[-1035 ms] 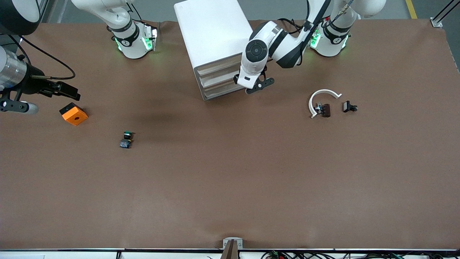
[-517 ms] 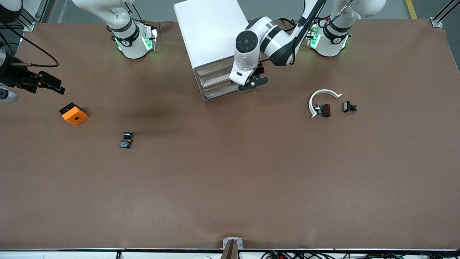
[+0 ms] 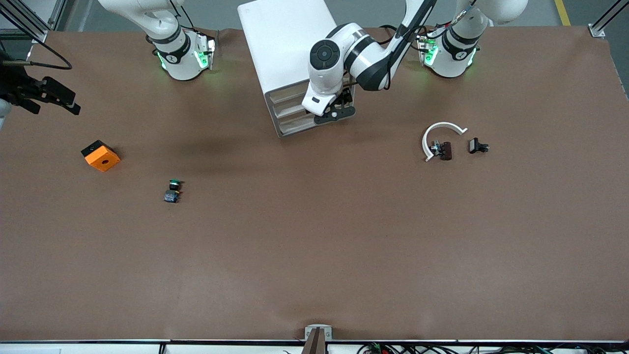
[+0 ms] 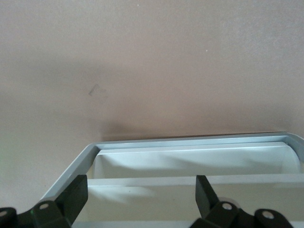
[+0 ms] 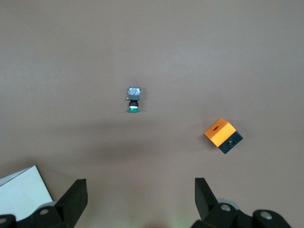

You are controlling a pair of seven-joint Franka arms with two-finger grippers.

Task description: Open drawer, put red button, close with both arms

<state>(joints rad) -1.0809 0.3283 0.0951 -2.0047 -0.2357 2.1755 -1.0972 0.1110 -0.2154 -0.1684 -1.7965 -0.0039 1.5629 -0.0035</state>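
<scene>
**A:** Item list for the desk (image 3: 314,255), please, nearest the front camera first.

**B:** One: green-capped button (image 3: 172,191) on a dark block, toward the right arm's end. Two: orange block (image 3: 100,156) with a hole in its top, farther back and closer to that end. Both lie well apart from everything else.

**A:** And the red button?

**B:** Three: red button (image 3: 443,150), as I read it a small dark reddish piece, toward the left arm's end. It lies in the mouth of a white arc (image 3: 439,129). Four: a small black piece (image 3: 477,146) just beside them.

**A:** Tools?

**B:** Left tool (image 3: 334,111) is at the front of the white drawer unit (image 3: 290,44), spread wide with nothing in it. I see three drawers, all shut. Right tool (image 5: 140,202) hangs over the right arm's end of the desk, also spread wide and empty. That arm is moving.
</scene>
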